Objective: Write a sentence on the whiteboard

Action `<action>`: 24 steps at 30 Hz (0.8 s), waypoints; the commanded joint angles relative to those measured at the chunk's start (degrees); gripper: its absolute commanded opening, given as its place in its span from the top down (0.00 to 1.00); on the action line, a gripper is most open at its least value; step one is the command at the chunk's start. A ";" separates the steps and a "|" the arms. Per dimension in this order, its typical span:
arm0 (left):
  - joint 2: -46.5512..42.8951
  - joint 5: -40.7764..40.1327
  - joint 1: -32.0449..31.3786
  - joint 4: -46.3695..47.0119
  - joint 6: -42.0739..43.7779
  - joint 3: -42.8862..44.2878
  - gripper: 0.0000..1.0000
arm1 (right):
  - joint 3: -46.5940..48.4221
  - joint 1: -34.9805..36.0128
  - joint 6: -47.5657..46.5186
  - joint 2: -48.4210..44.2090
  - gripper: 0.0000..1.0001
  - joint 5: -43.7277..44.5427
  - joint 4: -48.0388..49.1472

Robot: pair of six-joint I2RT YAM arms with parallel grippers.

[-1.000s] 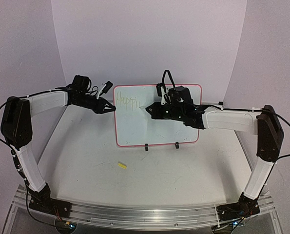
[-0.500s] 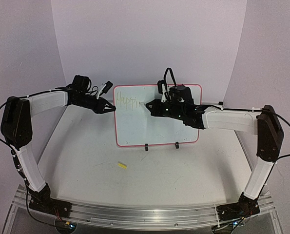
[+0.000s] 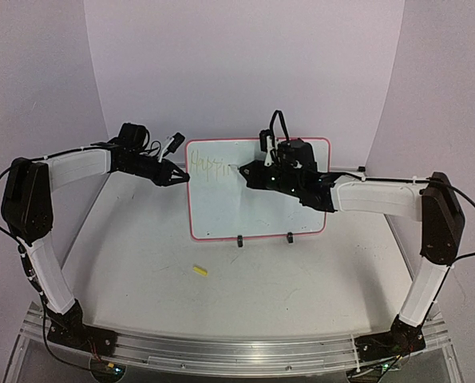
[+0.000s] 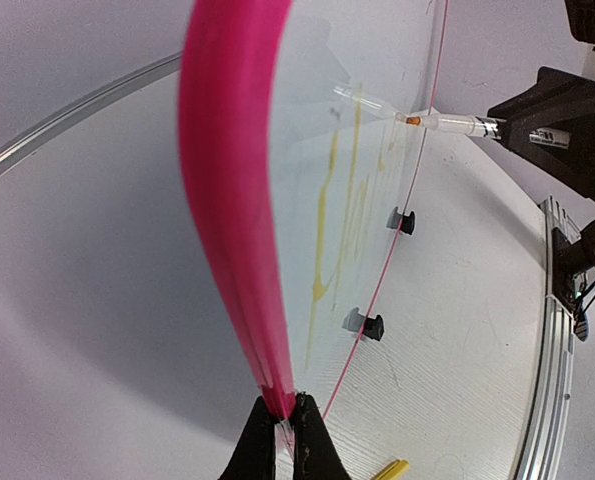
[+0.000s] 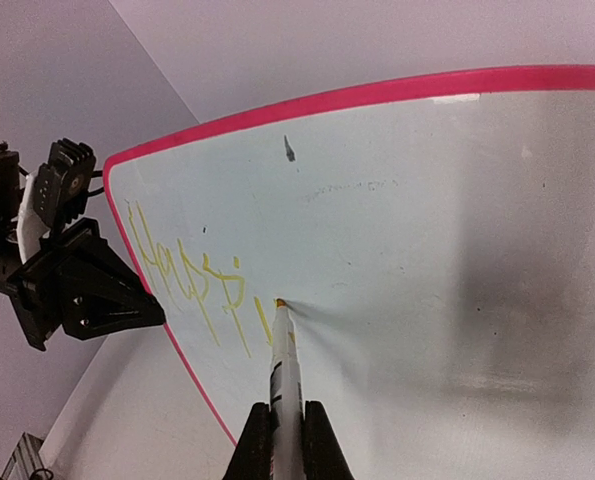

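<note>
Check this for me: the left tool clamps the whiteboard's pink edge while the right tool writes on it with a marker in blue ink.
Not blue: the ink is yellow. The right wrist view shows yellow letters on the whiteboard beside the marker tip. The rest stands: the left tool clamps the pink edge while the right tool writes with the marker.

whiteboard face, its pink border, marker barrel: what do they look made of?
whiteboard: glossy white coated panel, probably melamine or painted steel; it mirrors the marker.
pink border: smooth moulded plastic, likely, with a soft sheen.
marker: white plastic barrel, apparently, slightly glossy.
</note>
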 commanded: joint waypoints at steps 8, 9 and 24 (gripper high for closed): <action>-3.11 -0.51 -0.71 0.61 1.50 -0.08 1.00 | -3.30 -0.70 0.80 -3.21 1.00 7.83 1.57; -3.11 -0.52 -0.73 0.64 1.55 -0.08 1.00 | -3.43 -0.73 0.89 -3.28 1.00 7.85 1.57; -3.15 -0.60 -0.75 0.56 1.54 -0.17 1.00 | -6.03 -0.73 1.82 -1.76 1.00 1.44 0.34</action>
